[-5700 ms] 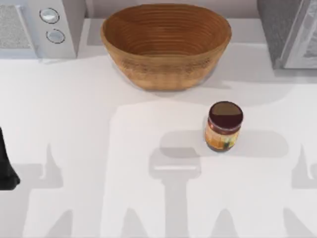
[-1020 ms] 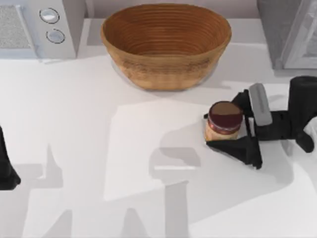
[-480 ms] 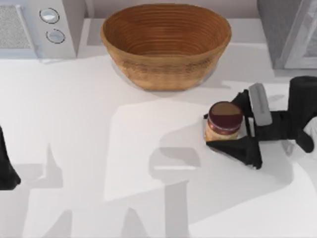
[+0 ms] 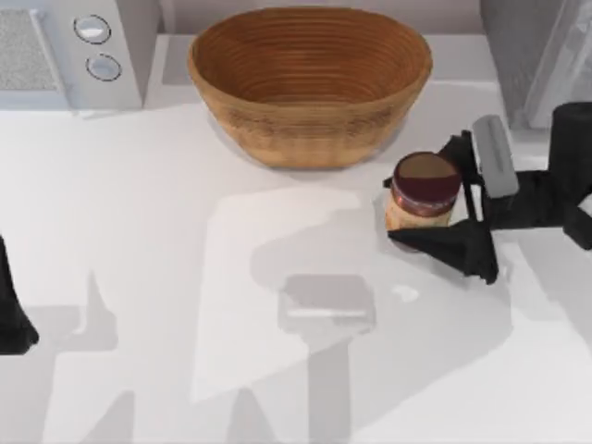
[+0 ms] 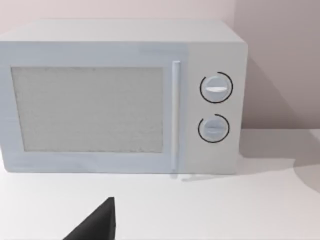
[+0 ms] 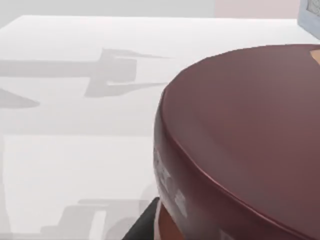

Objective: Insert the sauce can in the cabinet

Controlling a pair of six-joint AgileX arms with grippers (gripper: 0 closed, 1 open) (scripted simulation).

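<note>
Pinched between the two dark fingers of the right end effector [image 4: 435, 205] is the sauce can [image 4: 423, 192], seen in the right half of the top view, just below and to the right of the basket [image 4: 310, 83]. One finger [image 4: 453, 248] is pressed against the can's lower side, while the other is partly hidden behind the can on its upper right. The can is held upright, its maroon lid facing the camera and a strip of orange-yellow label visible beneath. A shadow is cast on the white bench [image 4: 139, 203] below and to the left of it, and whether the can's base touches the bench cannot be told. In the right wrist view the maroon lid [image 6: 245, 140] is seen very close, with a dark fingertip at the lower edge of the frame.

At the upper right corner of the top view the cabinet [image 4: 536, 55] is found, with its speckled grey side and lighter framed front, apart from the can. The brown woven basket is placed at the upper centre, and a light grey microwave [image 4: 74, 51] with two round knobs at the upper left.

At the left edge of the top view, low in the frame, the left end effector [image 4: 11, 310] is parked; whether it is spread or pressed together cannot be told. The microwave's front [image 5: 120, 97] is faced by the left wrist camera.
</note>
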